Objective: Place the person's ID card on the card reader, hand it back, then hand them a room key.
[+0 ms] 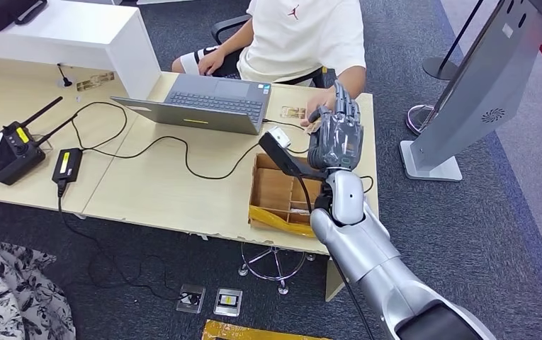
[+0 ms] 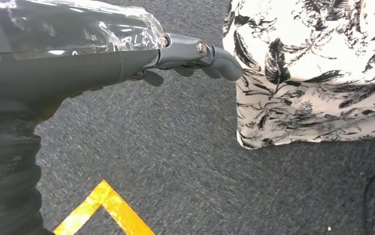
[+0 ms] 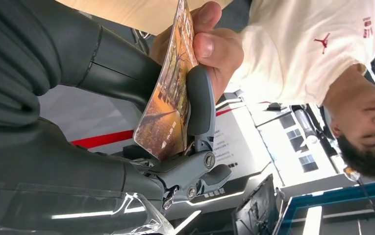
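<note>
At the desk's left end in the head view sit a black radio with antennas and a black power brick, its cable trailing across the desk toward the grey laptop. A person in a cream shirt sits behind the laptop. Right of it lies a small card flat on the desk, and nearer the front edge an open cardboard box. Above the box the right hand is raised at the desk's far right corner, meeting the person's hand. The right wrist view shows it holding a printed card upright between thumb and fingers, while the person's hand pinches the card's other end. Further right stands a grey kiosk on the carpet. The left hand hangs over dark carpet beside a leaf-print cloth, fingers extended, holding nothing.
</note>
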`<state>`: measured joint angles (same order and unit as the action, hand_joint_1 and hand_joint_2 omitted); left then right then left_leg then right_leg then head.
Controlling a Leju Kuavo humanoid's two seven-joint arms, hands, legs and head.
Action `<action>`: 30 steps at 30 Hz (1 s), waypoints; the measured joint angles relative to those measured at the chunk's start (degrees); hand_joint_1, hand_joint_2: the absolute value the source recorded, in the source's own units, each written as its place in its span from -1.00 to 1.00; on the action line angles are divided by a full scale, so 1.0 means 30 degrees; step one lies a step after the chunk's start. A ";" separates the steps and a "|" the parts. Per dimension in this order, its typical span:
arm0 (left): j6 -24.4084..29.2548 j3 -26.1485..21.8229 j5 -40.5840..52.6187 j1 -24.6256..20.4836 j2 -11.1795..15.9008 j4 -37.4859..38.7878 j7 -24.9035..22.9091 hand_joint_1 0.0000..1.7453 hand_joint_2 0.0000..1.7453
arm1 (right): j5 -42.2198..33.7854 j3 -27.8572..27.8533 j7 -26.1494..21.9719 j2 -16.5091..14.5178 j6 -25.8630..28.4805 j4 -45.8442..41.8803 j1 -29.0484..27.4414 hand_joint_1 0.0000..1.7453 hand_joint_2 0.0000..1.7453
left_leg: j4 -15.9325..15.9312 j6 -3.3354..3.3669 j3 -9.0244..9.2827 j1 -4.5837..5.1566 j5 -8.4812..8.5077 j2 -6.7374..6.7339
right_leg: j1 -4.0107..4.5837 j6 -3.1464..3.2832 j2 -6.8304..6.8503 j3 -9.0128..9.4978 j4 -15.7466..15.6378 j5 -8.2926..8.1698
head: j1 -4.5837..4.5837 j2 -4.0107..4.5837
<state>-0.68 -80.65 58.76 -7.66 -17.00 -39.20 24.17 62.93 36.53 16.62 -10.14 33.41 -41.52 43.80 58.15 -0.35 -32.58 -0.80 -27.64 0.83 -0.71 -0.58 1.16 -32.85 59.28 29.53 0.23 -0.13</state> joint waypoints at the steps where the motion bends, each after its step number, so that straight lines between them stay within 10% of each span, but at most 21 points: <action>1: 0.0000 0.0000 -0.0080 0.0000 0.0038 0.0116 0.0063 -1.00 1.00 | -0.0004 0.0089 0.0020 0.0034 -0.0025 0.0247 0.0075 1.00 1.00 | 0.0000 0.0000 0.0000 0.0000 0.0000 0.0000 | 0.0000 0.0000 -0.0003 -0.0002 0.0000 0.0000 | 0.0000 0.0000; 2: 0.0000 0.0000 -0.0149 -0.0001 0.0073 0.0224 0.0114 -1.00 1.00 | -0.0002 0.0178 0.0044 0.0067 -0.0042 0.0465 0.0138 0.88 1.00 | 0.0000 0.0000 0.0000 -0.0001 0.0000 -0.0001 | 0.0001 0.0001 -0.0004 -0.0003 0.0000 0.0001 | 0.0000 0.0000; 6: 0.0000 0.0000 -0.0417 0.0002 0.0202 0.0528 0.0324 -1.00 1.00 | 0.0018 0.0406 0.0184 0.0109 -0.0062 0.1042 0.0211 -1.00 1.00 | 0.0000 0.0000 -0.0002 -0.0002 -0.0001 -0.0002 | 0.0002 0.0002 -0.0007 -0.0006 0.0001 0.0001 | 0.0002 0.0000; 30: 0.0000 0.0000 -0.0153 0.0006 0.0732 0.1272 -0.0364 -1.00 1.00 | 0.1951 0.2507 0.1209 0.0306 0.0230 0.2538 0.0462 -1.00 1.00 | 0.0000 -0.0002 0.0002 -0.0003 0.0001 -0.0004 | 0.0003 0.0002 -0.0010 -0.0004 0.0001 0.0001 | -0.0003 0.0000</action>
<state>-0.68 -80.65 58.30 -7.65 -14.81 -35.38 23.07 68.78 44.05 20.24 -9.22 34.10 -33.91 45.19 58.15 -0.35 -32.57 -0.81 -27.63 0.81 -0.70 -0.57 1.13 -32.86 59.28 29.53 0.22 -0.13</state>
